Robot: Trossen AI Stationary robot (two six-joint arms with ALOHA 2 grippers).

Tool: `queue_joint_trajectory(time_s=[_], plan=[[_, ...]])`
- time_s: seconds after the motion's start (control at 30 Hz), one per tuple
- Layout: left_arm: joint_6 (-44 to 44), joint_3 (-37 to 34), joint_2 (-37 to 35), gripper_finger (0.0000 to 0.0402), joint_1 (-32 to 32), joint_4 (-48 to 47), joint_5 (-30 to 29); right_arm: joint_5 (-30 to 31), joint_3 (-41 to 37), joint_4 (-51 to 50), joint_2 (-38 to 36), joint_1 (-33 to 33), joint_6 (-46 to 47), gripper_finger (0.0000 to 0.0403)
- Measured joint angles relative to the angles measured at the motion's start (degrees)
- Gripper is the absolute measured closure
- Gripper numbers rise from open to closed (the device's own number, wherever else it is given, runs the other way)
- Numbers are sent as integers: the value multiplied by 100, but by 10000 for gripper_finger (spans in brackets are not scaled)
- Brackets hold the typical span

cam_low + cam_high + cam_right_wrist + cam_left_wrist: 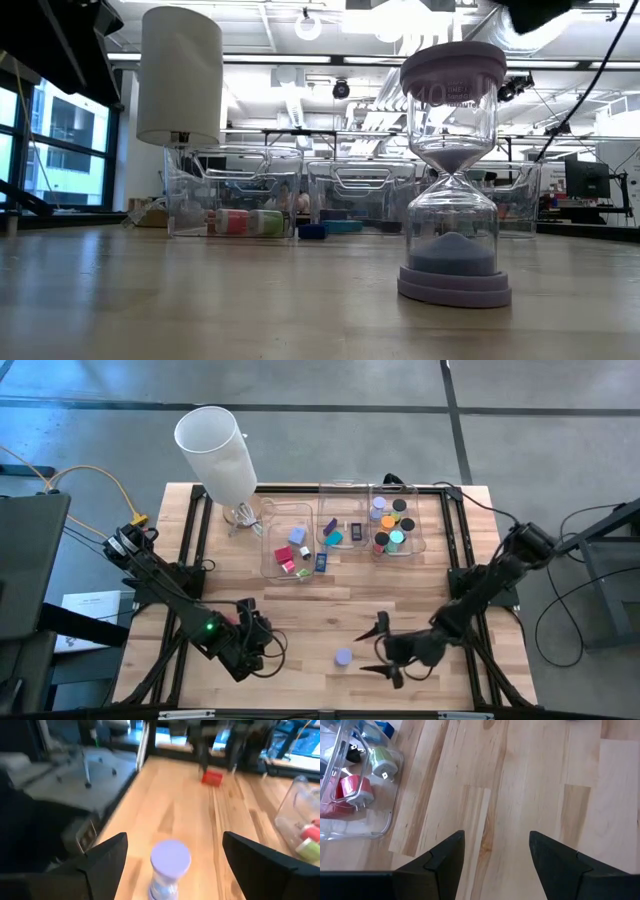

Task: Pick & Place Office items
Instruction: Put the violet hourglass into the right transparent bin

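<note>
Wooden surface (300, 610) carries three clear bins (340, 525) at 12 o'clock. Lavender hourglass (343, 657) stands upright, nothing blocking it. Right hand (383, 650) at its 3 o'clock gapes wide, empty; left hand (262, 632) at 9 o'clock hangs part-open, empty.

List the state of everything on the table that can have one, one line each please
Lavender sand timer: upright on the bare wood, not held, sand in both bulbs.
Right gripper: open, beside the timer.
Left gripper: open, empty, over bare wood.
Three clear bins: open-topped, each holding small items.
Tall white cylinder: upright at the table's far edge.
</note>
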Motion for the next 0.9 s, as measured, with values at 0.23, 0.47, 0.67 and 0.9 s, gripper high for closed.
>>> queue_joint_trajectory(time_s=[0.23,0.47,0.67,0.9], plan=[[2,0,-2,188,16,2,-24,-100,-2,574,870,-102,-470,86],[7,0,0,188,18,2,-33,-311,-2,772,1056,-243,-455,86],[9,0,0,188,18,2,-51,-675,-2,755,1056,-457,-207,86],[9,0,0,188,18,2,-80,-1084,-4,789,1333,-698,-140,86]])
